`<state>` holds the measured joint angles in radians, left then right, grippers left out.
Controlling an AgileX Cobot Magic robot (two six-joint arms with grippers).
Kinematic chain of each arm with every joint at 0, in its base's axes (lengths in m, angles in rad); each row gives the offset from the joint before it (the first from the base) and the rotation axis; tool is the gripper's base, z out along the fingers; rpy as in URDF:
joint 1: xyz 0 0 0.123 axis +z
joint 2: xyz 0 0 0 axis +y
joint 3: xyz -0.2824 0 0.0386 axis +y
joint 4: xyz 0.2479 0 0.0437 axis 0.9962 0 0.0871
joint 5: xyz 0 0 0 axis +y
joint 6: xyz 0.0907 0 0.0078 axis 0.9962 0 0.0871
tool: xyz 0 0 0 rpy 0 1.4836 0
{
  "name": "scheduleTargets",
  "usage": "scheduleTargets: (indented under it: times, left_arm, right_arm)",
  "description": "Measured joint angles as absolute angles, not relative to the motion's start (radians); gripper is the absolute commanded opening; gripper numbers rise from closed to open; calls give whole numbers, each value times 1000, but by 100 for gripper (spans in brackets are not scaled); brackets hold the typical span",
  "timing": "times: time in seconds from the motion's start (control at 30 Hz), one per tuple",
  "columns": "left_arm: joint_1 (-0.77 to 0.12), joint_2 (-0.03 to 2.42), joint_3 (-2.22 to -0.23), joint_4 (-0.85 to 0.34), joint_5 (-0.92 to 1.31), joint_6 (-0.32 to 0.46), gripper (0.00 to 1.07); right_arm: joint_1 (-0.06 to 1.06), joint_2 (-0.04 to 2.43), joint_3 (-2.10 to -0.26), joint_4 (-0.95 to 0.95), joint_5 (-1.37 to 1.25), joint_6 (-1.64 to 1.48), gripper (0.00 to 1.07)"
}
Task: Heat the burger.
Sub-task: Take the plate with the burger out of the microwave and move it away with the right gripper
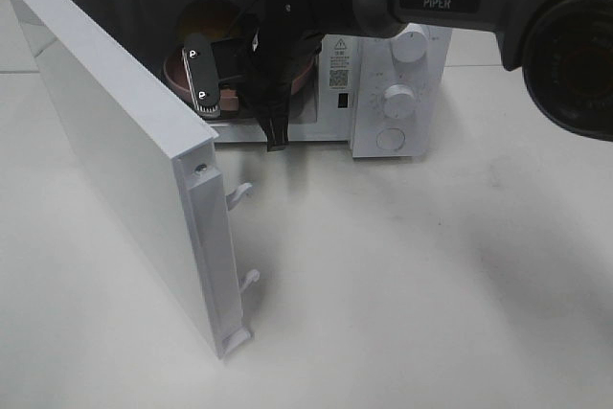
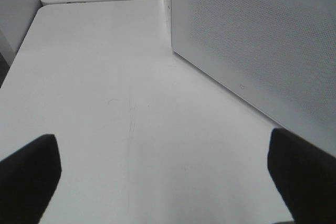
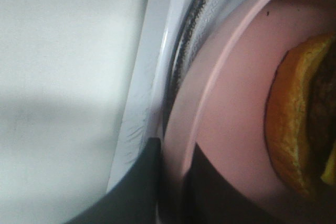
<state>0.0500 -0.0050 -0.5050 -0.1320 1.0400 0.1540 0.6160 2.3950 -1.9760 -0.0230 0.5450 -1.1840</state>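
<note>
**A:** Where's the burger (image 3: 294,129) at? I only catch a sliver of golden bun.

**B:** It's on the pink plate (image 3: 231,129), and the plate sits inside the white microwave (image 1: 397,55), on the glass turntable. From the high camera the bun is mostly hidden behind the black arm.

**A:** And the right end effector (image 3: 173,182)?

**B:** Pinching the plate's rim. In its wrist view one dark finger sits outside the rim and one inside, pressed right onto it, just at the front sill of the oven cavity.

**A:** Microwave door (image 1: 124,160)?

**B:** Swung wide open toward the left of the high view, latch hooks sticking out of its edge. Two dials and a button on the control panel on the right.

**A:** Left end effector (image 2: 168,177)?

**B:** Spread wide, holding nothing, hanging over bare white counter (image 2: 105,77) beside a perforated white panel.
</note>
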Motion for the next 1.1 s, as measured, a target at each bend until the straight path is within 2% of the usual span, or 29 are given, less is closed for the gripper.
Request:
scheduleTargets:
  times: [0.3, 0.73, 1.1]
  left_arm:
    - [50, -5, -505, -132, 1040, 154, 100]
    - [50, -5, -505, -132, 1040, 154, 100]
    - [50, -5, -505, -132, 1041, 154, 100]
  right_arm:
    - [612, 2357, -1949, 24, 596, -1258, 0]
    - [612, 2192, -1646, 130, 443, -1494, 0]
    - [612, 2097, -1512, 257, 407, -1709, 0]
